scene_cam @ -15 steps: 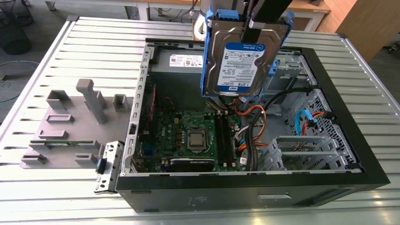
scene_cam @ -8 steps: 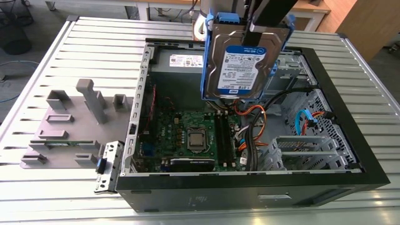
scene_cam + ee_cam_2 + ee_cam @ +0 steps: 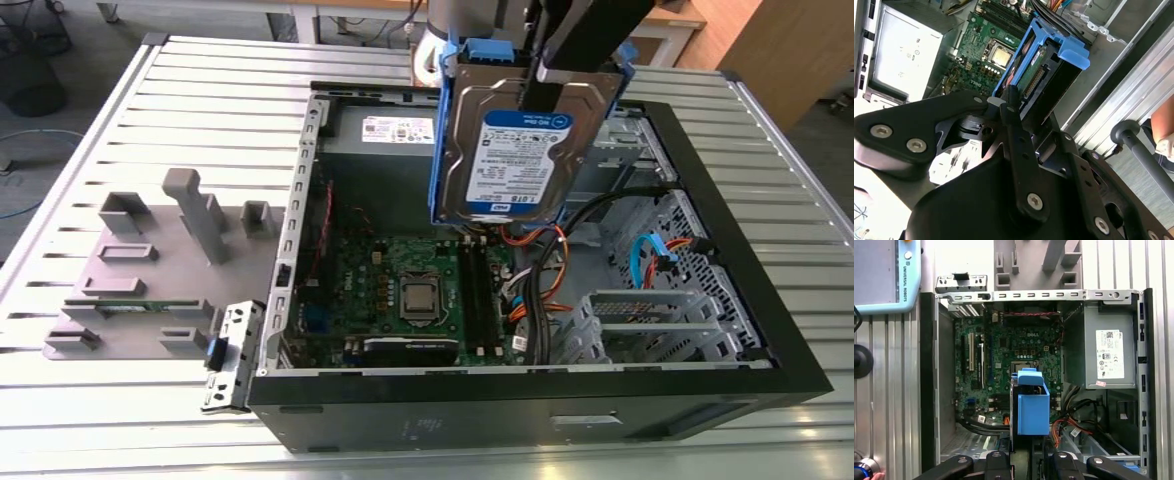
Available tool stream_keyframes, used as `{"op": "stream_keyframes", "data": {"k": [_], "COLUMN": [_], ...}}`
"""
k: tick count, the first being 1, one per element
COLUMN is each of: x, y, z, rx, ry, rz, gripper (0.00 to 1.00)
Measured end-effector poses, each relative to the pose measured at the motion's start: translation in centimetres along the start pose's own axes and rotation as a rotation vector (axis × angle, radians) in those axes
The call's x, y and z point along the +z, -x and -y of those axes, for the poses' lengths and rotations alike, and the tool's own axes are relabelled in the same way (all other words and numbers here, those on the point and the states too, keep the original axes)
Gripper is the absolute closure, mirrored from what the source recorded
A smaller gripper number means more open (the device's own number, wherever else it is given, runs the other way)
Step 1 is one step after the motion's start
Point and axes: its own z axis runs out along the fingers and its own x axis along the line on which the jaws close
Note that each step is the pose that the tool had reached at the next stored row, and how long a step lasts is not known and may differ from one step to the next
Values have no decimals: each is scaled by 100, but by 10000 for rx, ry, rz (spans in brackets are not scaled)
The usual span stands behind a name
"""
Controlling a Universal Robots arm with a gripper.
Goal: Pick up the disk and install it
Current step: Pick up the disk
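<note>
The disk (image 3: pixel 514 150), a silver drive with a white-and-blue label in a blue plastic carrier, hangs upright in the air above the open computer case (image 3: pixel 534 400). My gripper (image 3: pixel 545 92) is shut on its top edge. In the first wrist view the carrier's blue end (image 3: pixel 1032 407) hovers over the motherboard (image 3: pixel 1004 360), near the processor. In the second wrist view a black finger (image 3: pixel 1010 107) presses against the disk (image 3: pixel 1054 65), which points down into the case.
Inside the case lie the grey power-supply box (image 3: pixel 1109 352), orange and black cables (image 3: pixel 561 260) and a metal drive cage (image 3: pixel 654 310). A grey fixture block (image 3: pixel 147 260) sits on the slatted table at the exterior view's left. A hand (image 3: pixel 869 476) shows at the table's edge.
</note>
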Motion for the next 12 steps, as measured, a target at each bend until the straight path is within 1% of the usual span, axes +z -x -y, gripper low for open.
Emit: {"op": "stream_keyframes", "data": {"k": [12], "x": [18], "y": [-204], "z": [8], "rx": [0], "ry": [0], "rz": [0], "gripper": [65]}}
